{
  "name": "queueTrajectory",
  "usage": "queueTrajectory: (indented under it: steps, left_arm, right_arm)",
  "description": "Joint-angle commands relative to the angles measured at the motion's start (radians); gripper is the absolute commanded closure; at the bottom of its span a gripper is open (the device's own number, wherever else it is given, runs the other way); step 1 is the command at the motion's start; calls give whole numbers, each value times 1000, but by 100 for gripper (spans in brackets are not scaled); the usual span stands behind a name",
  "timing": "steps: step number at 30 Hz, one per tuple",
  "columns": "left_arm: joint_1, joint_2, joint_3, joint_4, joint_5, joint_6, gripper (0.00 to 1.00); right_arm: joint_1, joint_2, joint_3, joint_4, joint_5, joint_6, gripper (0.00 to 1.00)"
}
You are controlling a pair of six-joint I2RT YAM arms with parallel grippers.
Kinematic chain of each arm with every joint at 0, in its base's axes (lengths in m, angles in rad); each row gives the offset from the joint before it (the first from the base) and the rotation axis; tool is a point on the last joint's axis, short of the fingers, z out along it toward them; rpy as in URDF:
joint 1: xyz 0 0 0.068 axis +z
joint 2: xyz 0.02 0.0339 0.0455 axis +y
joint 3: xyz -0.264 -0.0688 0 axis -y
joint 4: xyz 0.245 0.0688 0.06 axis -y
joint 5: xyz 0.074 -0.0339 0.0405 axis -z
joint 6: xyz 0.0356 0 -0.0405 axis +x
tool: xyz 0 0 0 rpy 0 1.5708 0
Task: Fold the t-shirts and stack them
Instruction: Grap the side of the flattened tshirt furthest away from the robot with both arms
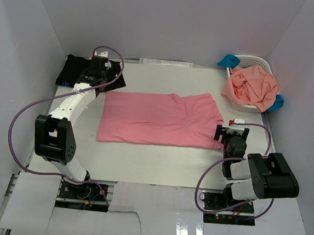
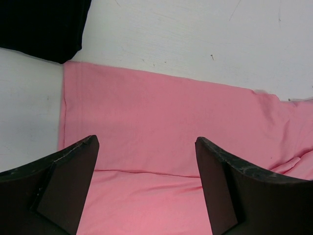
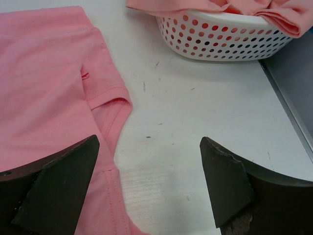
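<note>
View: top external
Rose-pink t-shirt (image 1: 159,119): lies flat as a wide rectangle across the middle of the tabletop (image 1: 141,168), lightly creased.
Black t-shirt (image 1: 73,71): on the far left corner, a tiny blue mark near its near left corner, partly hidden by the left arm's end.
Basket (image 1: 256,61): white, perforated, on the far right corner.
Salmon-orange t-shirt (image 1: 251,87): bunched in the basket, spilling over its near rim.
Bright blue t-shirt (image 1: 228,61): under the salmon-orange one, showing at the basket's far left and near right.
Left arm (image 1: 70,107): stretched toward the far left, its end seen over the black t-shirt.
Right arm (image 1: 264,176): folded close to its base, its end just beside the rose-pink t-shirt's near right corner.
View: left wrist
Left fingers (image 2: 63,186): spread wide, grasping nothing, above the rose-pink t-shirt near its far left corner; they do not touch the cloth.
Cloth below: a crease runs across between the fingers; the black t-shirt's corner sits right at the pink corner.
View: right wrist
Right fingers (image 3: 58,191): released and wide apart, nothing between them; one over the rose-pink t-shirt's edge, the other over bare tabletop.
Sleeve (image 3: 105,98): short and hemmed, lying flat at that edge.
Basket: beyond the fingers, salmon-orange cloth draped over its rim.
</note>
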Motion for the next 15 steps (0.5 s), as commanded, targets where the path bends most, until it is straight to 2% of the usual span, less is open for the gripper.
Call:
queueTrajectory:
  steps: [1, 15]
  left_arm:
    - [-1, -32, 2, 2, 1, 5, 9]
    - [0, 3, 13, -7, 10, -1, 9]
  right_arm:
    - [-4, 5, 12, 117, 43, 12, 10]
    - [-4, 5, 12, 117, 43, 12, 10]
